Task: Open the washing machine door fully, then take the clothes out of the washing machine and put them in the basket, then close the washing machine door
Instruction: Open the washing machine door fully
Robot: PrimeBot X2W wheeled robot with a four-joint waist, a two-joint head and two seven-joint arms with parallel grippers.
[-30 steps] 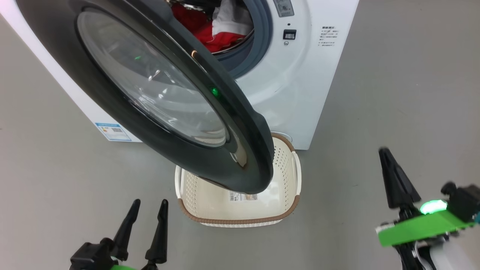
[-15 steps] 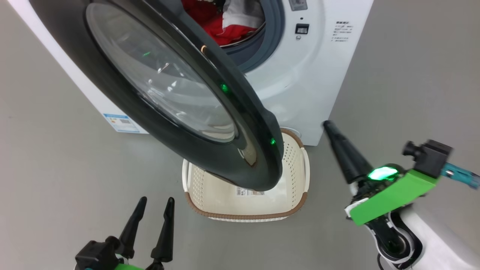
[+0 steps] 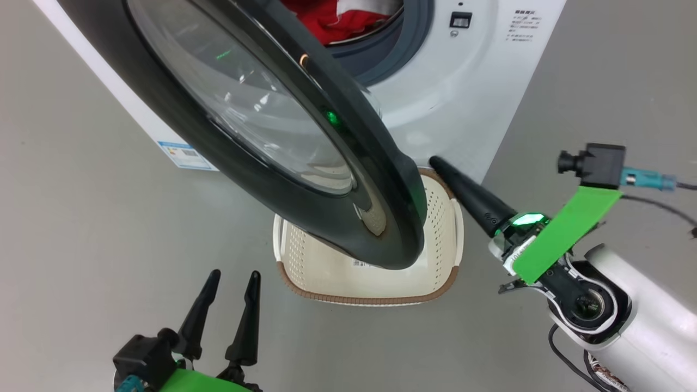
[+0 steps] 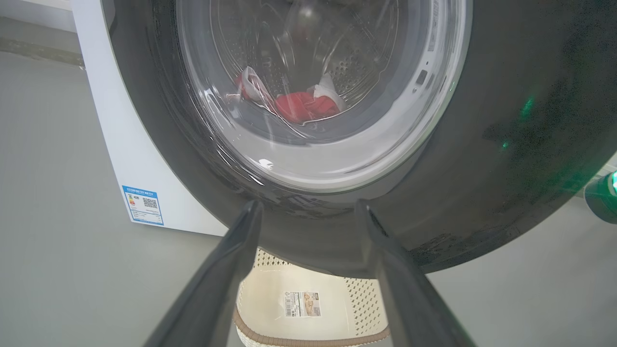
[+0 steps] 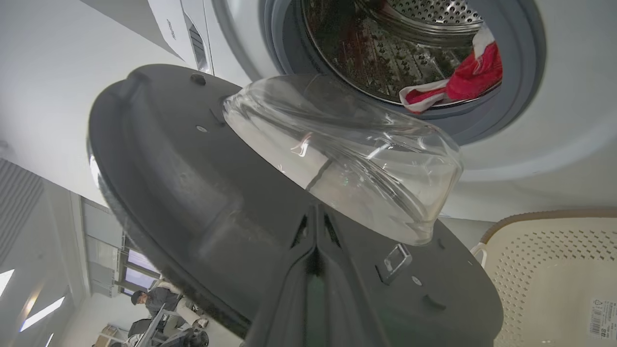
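Observation:
The washing machine door (image 3: 381, 218) stands partly open, its black rim and glass bowl hanging over the basket (image 3: 375, 296). Red and white clothes (image 3: 332, 22) lie in the drum of the white washing machine (image 3: 452, 92). My right gripper (image 3: 434, 159) is shut with nothing in it, its tip close beside the door's free edge, above the basket's far rim. In the right wrist view the right gripper (image 5: 315, 209) points at the door's inner face (image 5: 193, 193) below the glass bowl (image 5: 347, 154); I cannot tell if it touches. My left gripper (image 3: 234, 273) is open, low at the left, facing the door's front (image 4: 506, 96).
Grey floor lies all around the machine. A blue label (image 3: 185, 154) marks the machine's lower left corner. The basket's floor carries a paper label (image 4: 301, 303). A person (image 5: 144, 299) is far off in the room, in the right wrist view.
The head camera has shifted. My right gripper has risen and swung left, from above the floor at the right up to the door's free edge. The left gripper has held still and open.

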